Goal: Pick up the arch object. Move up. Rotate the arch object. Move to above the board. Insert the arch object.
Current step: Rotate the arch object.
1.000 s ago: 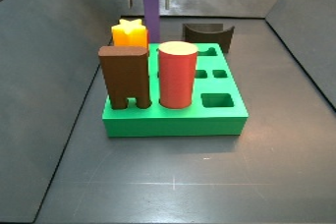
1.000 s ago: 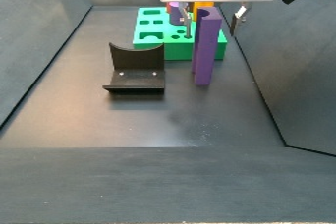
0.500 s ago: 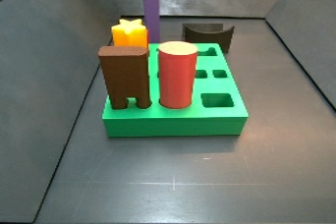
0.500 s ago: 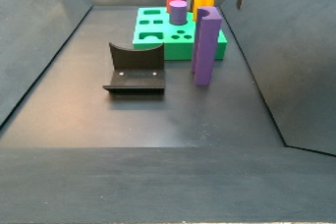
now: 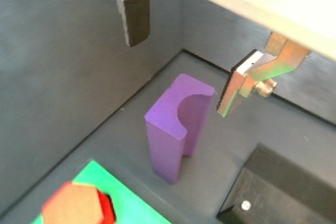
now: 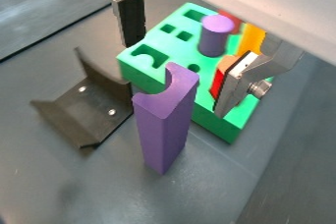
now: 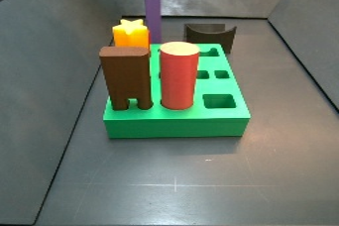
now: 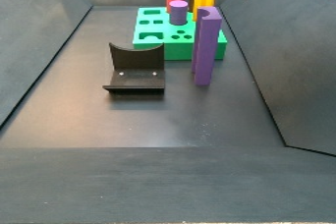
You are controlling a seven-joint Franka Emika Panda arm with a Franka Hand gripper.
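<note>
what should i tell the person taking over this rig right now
Gripper: open, holding nothing, above the arch object, fingers either side of its top and apart from it in both wrist views.
Arch object: upright on the floor beside the board, not in it.
Board already holds a red cylinder, a brown block, a yellow star piece and a small purple peg.
Fixture stands next to the arch object.
Done: nothing visible.
Left: grasp, lift, rotate, carry over the board, insert.
</note>
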